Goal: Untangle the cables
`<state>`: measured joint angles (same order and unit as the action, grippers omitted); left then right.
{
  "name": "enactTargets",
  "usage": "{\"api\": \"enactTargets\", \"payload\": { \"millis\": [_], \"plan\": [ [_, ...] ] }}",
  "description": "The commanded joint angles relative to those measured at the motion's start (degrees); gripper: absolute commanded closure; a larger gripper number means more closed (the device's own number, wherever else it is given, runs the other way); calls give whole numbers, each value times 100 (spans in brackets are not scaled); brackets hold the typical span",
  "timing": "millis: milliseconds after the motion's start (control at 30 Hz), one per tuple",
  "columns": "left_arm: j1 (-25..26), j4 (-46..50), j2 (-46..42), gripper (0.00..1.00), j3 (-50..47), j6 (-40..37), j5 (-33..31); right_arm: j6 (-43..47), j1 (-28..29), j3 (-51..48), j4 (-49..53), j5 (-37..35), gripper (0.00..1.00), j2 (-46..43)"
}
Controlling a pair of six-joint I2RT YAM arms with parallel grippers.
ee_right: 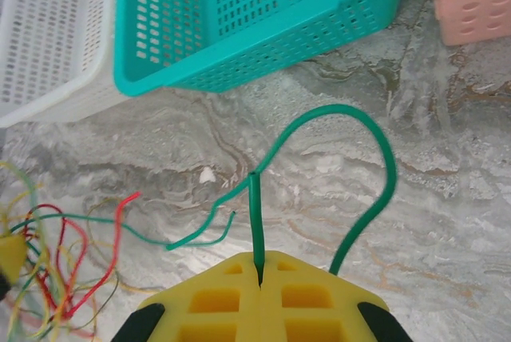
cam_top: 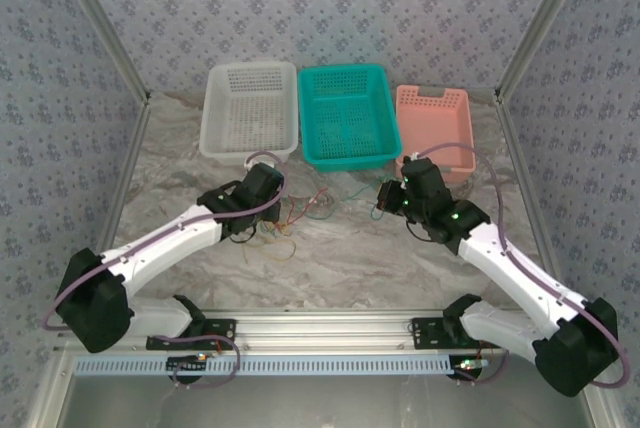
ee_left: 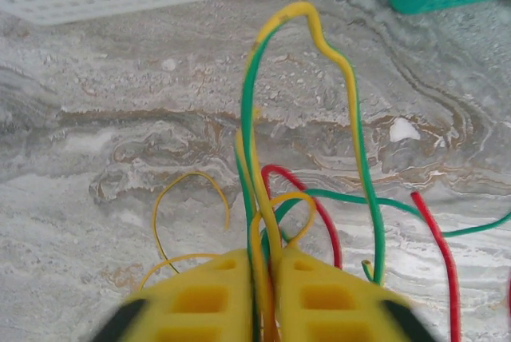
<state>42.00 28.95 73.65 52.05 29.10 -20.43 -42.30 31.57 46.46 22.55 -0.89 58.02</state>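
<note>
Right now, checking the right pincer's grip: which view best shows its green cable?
Right wrist: the green cable loops clearly out of the shut right pincer. Top external shows a faint thread; left wrist shows green strands, perhaps the same one.

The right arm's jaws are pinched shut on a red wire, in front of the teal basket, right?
Not quite. The wire in the right arm's jaws is green, not red; the right wrist view shows it looping up from between them. The jaws are shut on it, and the teal basket sits just beyond.
</note>
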Motion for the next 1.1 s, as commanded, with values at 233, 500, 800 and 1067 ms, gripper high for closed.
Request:
{"api": "enactTargets", "payload": {
  "millis": [233,500,800,1067],
  "plan": [
    [-35,214,-395,36,596,334,647,1074,-246,-84,-23,904,100,-442],
    [896,-1018,-396,39,889,1062,1862,894,-283,102,-368,1433,100,-162],
    [999,-157,367,41,1488,-784,2619,1505,-309,984,654,2342,100,305],
    [1012,-44,780,41,1470,-1333,2415,1646,-292,1232,968,2675,100,318]
  ]
}}
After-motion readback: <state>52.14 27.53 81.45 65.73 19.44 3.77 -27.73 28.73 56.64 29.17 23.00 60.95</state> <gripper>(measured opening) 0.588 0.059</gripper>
